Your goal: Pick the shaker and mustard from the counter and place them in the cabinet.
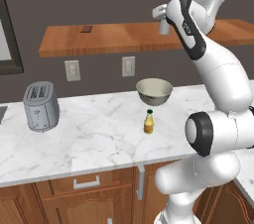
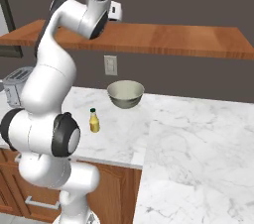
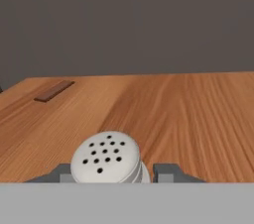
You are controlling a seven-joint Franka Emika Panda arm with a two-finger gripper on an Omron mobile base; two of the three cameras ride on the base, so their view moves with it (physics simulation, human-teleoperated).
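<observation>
The arm is reaching high over the cabinet (image 1: 124, 37), and the tool (image 3: 115, 173) is sitting at the level of the brown shelf board. In the hand view the shaker (image 3: 106, 157) is sitting between the two dark fingertips (image 3: 166, 172), its rounded cap (dotted with small black holes) facing the camera, so the tool is clamped on it. In the left base view the shaker (image 1: 163, 26) is showing as a small grey cylinder beside the arm's wrist, hanging over the shelf's front part; whether its base is touching the wood I cannot tell. Further along the shelf a small dark flat piece (image 1: 86, 29) is lying, well apart from the shaker.

The mustard (image 1: 149, 122) is standing upright on the table (image 1: 89, 139), near its front edge and in front of a pale bowl (image 1: 154, 90). A silver toaster (image 1: 41, 105) is standing at the table's left end, well apart from both. In the right base view the mustard (image 2: 94, 120) is standing just beside the arm's lower body.
</observation>
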